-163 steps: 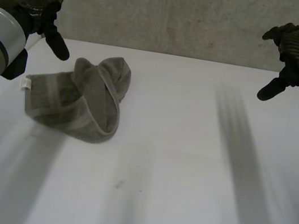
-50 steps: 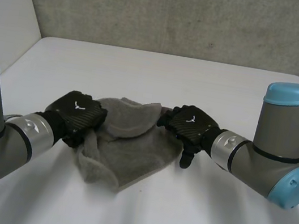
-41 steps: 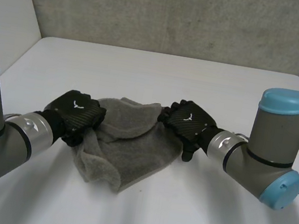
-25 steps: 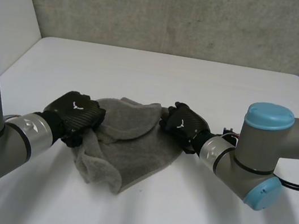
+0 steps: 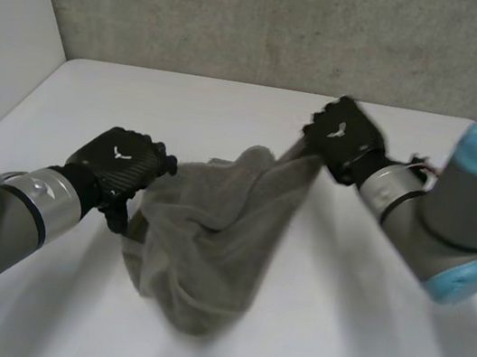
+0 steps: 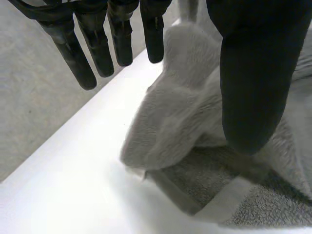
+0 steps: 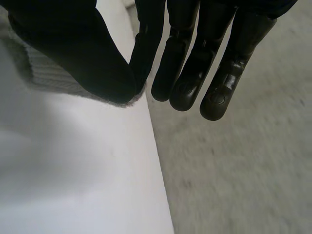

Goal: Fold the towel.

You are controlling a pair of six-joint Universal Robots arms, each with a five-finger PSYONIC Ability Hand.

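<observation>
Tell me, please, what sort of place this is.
Probably a robotics lab or test bench, not a home: a bare white table, a rough grey wall behind it, and a robot's left hand and right hand holding a grey towel.

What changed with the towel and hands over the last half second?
The right hand, pinching one end of the towel, swung up toward the far right, lifting and stretching the cloth. The left hand stayed put, holding the opposite end; the towel's lower part remains on the table.

Crumpled grey towel, one corner raised toward the tabletop's far edge, its bulk sagging left of centre.
</observation>
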